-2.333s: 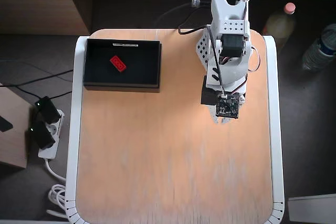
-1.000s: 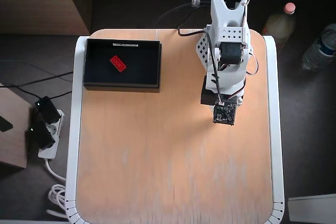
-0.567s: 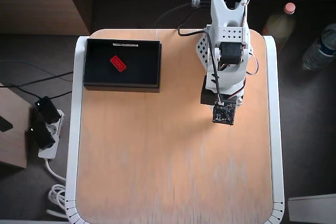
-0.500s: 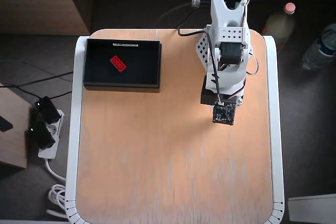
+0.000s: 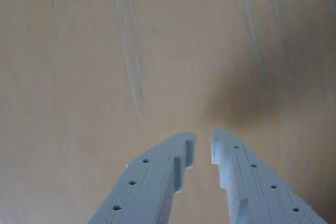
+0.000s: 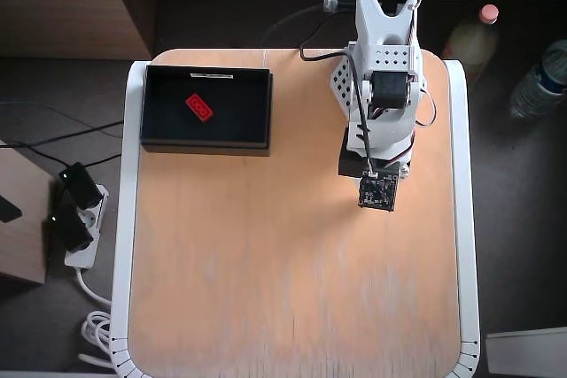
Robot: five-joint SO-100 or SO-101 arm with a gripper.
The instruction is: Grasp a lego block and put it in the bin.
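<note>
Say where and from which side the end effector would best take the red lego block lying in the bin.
Probably from straight above, across the short width of the lego block. It lies flat and diagonal in the bin, clear of the walls, so the fingers should turn to match that diagonal. The end effector, holding nothing, is far off to the right in the overhead view.

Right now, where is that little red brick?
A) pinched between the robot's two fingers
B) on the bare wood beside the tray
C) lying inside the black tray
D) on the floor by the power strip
C: in the overhead view the lego block lies on the floor of the bin, while the gripper in the wrist view holds nothing, with only bare table between its fingers.
</note>
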